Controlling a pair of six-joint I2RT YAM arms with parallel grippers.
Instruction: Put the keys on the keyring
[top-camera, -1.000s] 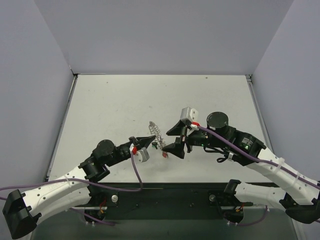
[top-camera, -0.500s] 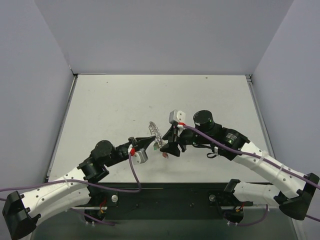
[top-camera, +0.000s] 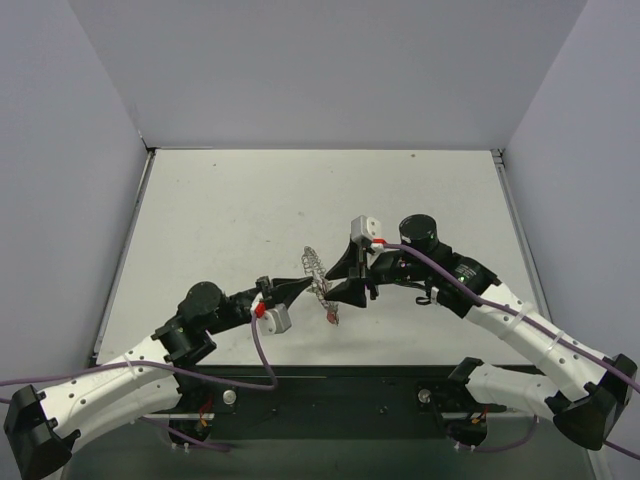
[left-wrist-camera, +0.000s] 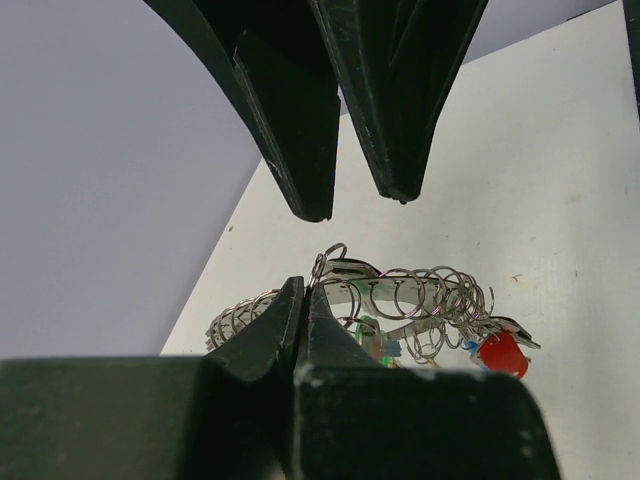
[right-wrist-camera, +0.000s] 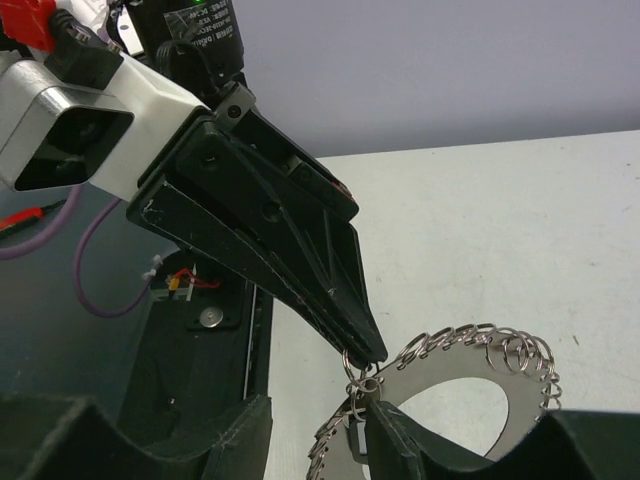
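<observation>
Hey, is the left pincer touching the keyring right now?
Touching. In the right wrist view the left pincer comes down to a shut tip that meets the rim of the keyring with no gap. The left wrist view agrees.

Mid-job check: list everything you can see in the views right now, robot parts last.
keyring: one, silver-grey, small wire loops along its band, mid-table between the two grippers.
keys: count unclear; a red head shows plainly, green and blue bits beside it, at the keyring's lower edge.
table: one, white, walls on three sides.
cables: two, purple, one along each arm.
left gripper: one, black, jaws shut on the keyring.
right gripper: one, black, jaws apart, tips close to the keyring.
</observation>
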